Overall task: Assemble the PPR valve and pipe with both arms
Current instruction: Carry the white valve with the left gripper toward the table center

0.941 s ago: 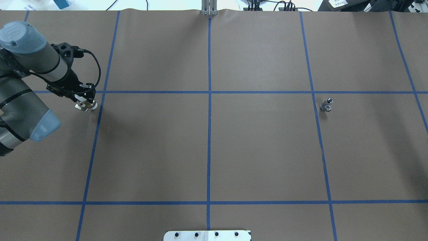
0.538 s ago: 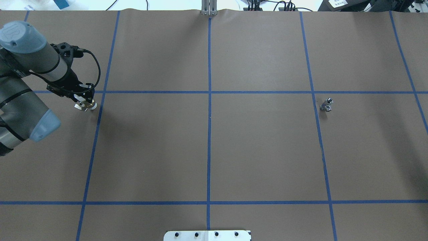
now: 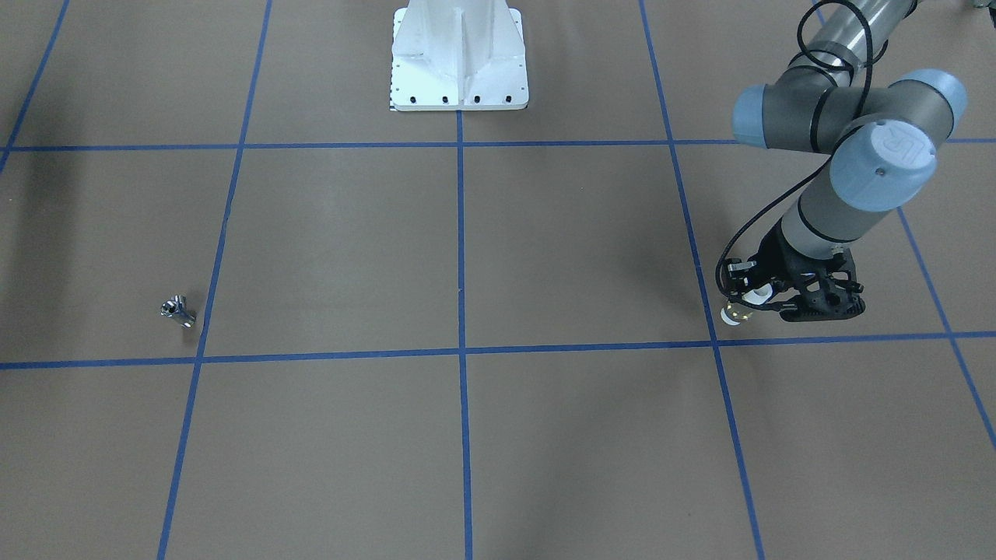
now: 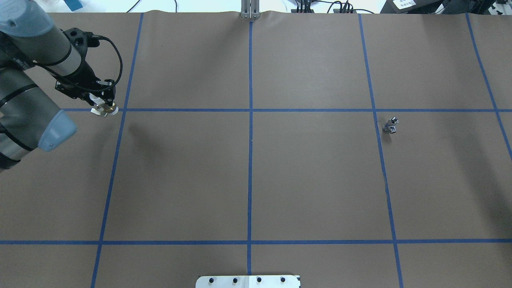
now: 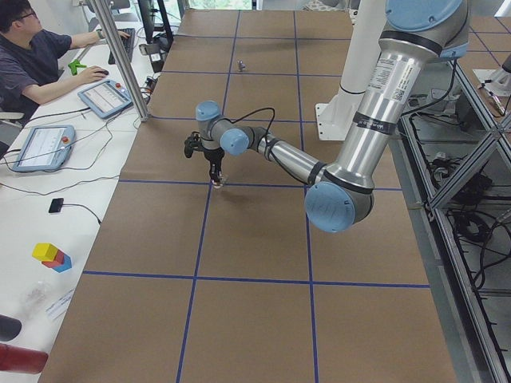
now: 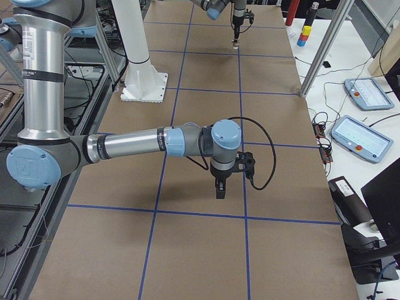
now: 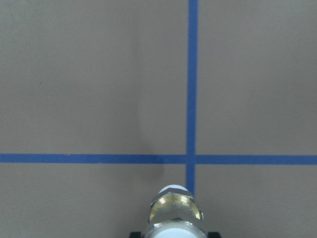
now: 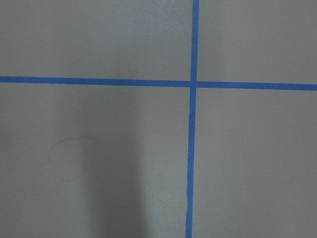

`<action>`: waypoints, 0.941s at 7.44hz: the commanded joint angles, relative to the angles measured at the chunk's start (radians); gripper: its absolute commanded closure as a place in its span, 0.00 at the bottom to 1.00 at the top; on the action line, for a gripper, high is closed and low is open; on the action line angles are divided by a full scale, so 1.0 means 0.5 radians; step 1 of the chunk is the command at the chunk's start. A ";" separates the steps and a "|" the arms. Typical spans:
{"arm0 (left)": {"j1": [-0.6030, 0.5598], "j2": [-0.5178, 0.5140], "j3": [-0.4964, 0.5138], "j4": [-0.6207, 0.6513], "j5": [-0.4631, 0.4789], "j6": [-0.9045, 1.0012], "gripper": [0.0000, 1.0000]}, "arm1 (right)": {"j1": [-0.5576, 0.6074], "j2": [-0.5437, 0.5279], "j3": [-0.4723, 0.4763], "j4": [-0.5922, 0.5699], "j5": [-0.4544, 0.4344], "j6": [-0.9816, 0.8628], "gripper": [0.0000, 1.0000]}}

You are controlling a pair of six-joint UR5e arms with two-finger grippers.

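Observation:
My left gripper is shut on the PPR valve, a stubby fitting with white ends and a brass middle. It holds the valve a little above the table at the far left, over a blue tape crossing. The valve also shows in the front-facing view and at the bottom of the left wrist view. The pipe, a small chrome fitting, lies alone on the right side of the table and shows in the front-facing view. My right gripper hangs above the table in the exterior right view only; I cannot tell whether it is open.
The brown table cover carries a blue tape grid. The white bolted pedestal stands at the robot's edge of the table. An operator sits at a side desk with tablets beyond the table's far edge.
My left gripper has risen and moved away from the robot with the valve in it. The pipe has not moved.

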 commanded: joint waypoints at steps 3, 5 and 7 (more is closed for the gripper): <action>0.208 -0.762 0.017 0.642 -0.008 -0.514 1.00 | 0.000 -0.007 0.012 0.002 -0.016 -0.002 0.00; 0.381 -1.216 0.447 0.648 0.010 -0.693 1.00 | 0.000 -0.020 0.015 0.002 0.009 0.004 0.00; 0.519 -1.362 0.701 0.536 0.145 -0.700 1.00 | 0.000 -0.020 0.015 0.002 0.021 0.004 0.00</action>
